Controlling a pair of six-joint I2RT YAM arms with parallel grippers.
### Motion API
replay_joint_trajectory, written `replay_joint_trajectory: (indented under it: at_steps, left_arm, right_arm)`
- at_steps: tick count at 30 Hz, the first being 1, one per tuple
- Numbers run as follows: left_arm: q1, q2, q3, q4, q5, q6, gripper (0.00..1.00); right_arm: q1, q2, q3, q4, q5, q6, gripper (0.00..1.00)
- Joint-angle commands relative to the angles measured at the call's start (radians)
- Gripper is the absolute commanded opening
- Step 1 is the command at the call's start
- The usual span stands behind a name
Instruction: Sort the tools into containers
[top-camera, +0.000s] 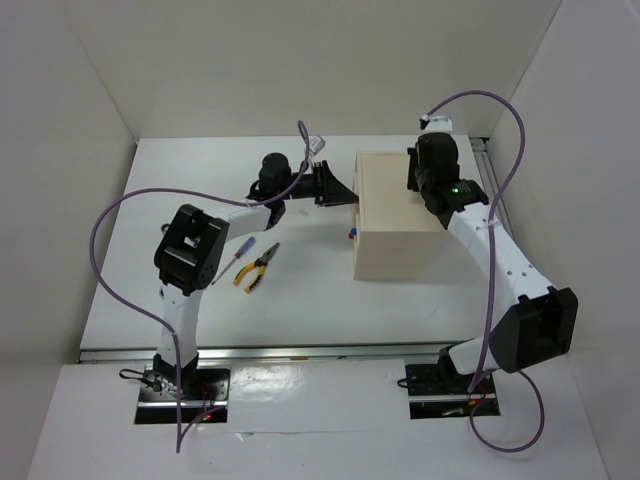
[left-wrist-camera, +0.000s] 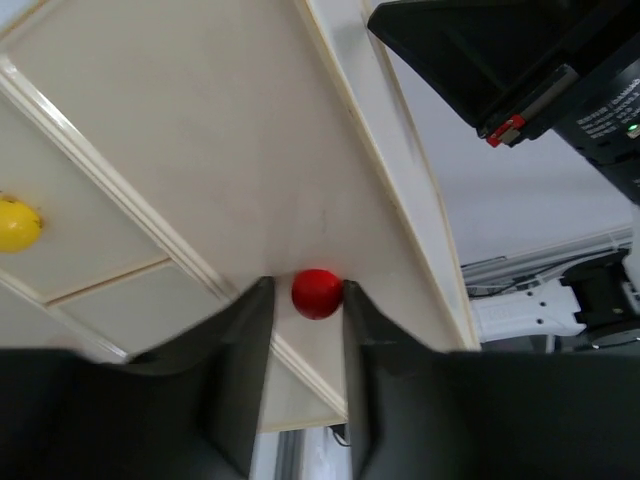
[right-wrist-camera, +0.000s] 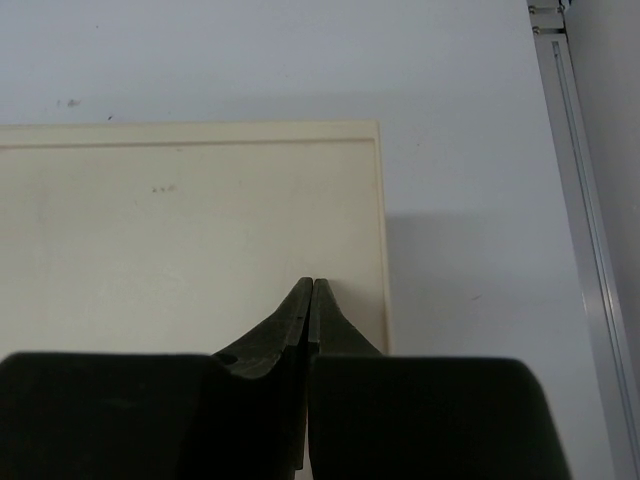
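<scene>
One beige box (top-camera: 400, 215) on the surface (top-camera: 300, 310), long axis running near to far, drawer fronts facing left. Two tools left of it: one yellow-black pliers (top-camera: 257, 268) and one purple-handled screwdriver (top-camera: 240, 250), both on the same diagonal, pliers' nose pointing far-right toward the box. Partly open, the left end effector (left-wrist-camera: 308, 290), straddling one red knob (left-wrist-camera: 317, 293) without clamping it; one yellow knob (left-wrist-camera: 15, 222) farther along. Fully closed and empty, the right end effector (right-wrist-camera: 312, 285), over the box top.

Pliers (top-camera: 256, 268) and a purple screwdriver (top-camera: 242, 250) lie left of the box (top-camera: 395, 225).
</scene>
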Motion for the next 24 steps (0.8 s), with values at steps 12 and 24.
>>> replay_joint_trajectory:
  at_steps: [12,24]
  left_arm:
    - [0.002,0.003,-0.013,0.136,0.019,-0.045,0.00]
    - [0.185,-0.074,-0.186,0.354,0.059,-0.158,0.00]
  right_arm:
    - [0.007,-0.033,0.022,-0.021,0.010,0.010,0.00]
    - [-0.011,-0.023,0.004,-0.012,0.001,0.010,0.00]
